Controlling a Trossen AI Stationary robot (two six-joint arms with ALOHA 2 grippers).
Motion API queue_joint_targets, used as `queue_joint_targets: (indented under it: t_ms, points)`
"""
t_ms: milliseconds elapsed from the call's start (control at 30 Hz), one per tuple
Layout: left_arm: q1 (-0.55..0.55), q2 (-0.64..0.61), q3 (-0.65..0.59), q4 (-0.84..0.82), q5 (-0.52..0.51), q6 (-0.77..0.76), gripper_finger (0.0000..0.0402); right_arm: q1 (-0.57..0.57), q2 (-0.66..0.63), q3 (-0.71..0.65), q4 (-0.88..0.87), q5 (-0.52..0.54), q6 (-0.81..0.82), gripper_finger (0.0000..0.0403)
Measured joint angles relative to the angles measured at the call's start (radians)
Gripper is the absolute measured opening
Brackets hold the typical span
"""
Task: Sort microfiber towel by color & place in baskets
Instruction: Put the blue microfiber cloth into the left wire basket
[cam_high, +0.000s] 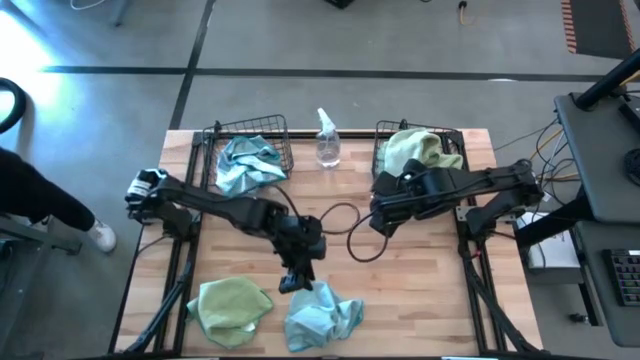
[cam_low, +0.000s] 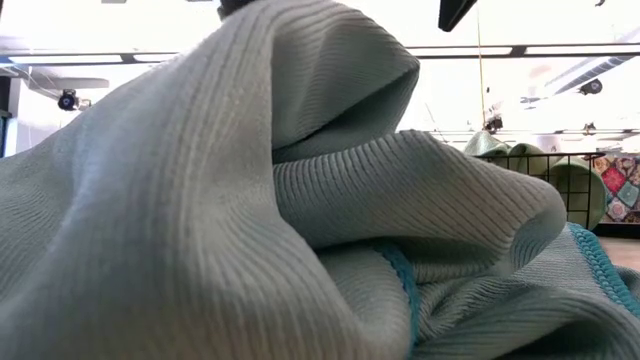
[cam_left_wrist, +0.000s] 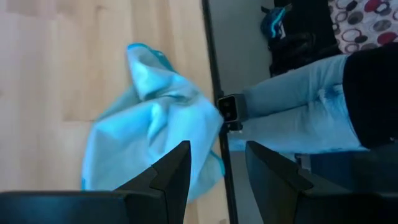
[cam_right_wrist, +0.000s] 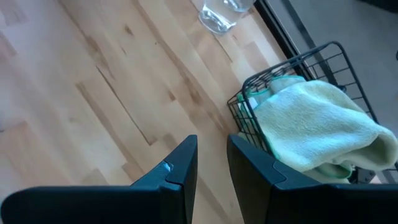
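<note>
A: From overhead, where is the left gripper (cam_high: 291, 284) working?
B: It is hanging over the crumpled light blue microfiber towel (cam_high: 322, 315), which is lying just past its fingertips at the table's near edge. The fingers are standing apart with nothing between them, probably lining up a pick. A pale yellow-green towel (cam_high: 232, 305) is lying off to its side.

A: And the table-level camera?
B: The blue cloth is filling most of it, being so close to the lens.

A: The left wrist camera?
B: The two dark fingers (cam_left_wrist: 175, 172) are parted, framing the towel's edge (cam_left_wrist: 152, 134) ahead of them.

A: The right wrist camera?
B: The right gripper (cam_right_wrist: 211, 163) is hovering narrowly parted and empty, beside the black wire-mesh basket (cam_right_wrist: 241, 106) that is holding a yellow-green towel (cam_right_wrist: 320, 124), seemingly waiting clear of it.
</note>
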Motion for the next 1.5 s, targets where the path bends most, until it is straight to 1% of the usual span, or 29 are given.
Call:
queue_joint_targets:
  t_ms: [267,667,800,933,1233,1333,1500]
  points:
    - [-0.040,0.066,0.041,-0.002,-0.025,0.001,0.0137,0.000,-0.049,0.001,0.005,0.002,0.000,0.0082]
    - [-0.067,0.168,0.011,-0.001,-0.027,0.008,0.0137,0.000,-0.061,0.001,0.009,0.004,0.042,0.0082]
    - [-0.087,0.196,0.009,0.009,-0.050,-0.003,0.0137,0.000,-0.061,0.001,0.009,0.001,0.068,0.0082]
    - [-0.106,0.226,0.009,0.057,-0.057,-0.019,0.0137,0.000,-0.061,0.001,0.009,-0.002,0.069,0.0082]
    - [-0.155,0.272,0.009,0.155,-0.132,-0.019,0.0137,0.002,-0.061,0.002,0.008,-0.049,0.117,0.0082]
    - [-0.171,0.291,0.009,0.186,-0.138,-0.022,0.0137,0.002,-0.061,0.002,0.008,-0.052,0.116,0.0082]
    - [-0.188,0.319,0.009,0.220,-0.178,-0.021,0.0137,0.002,-0.061,0.002,0.007,-0.055,0.116,0.0082]
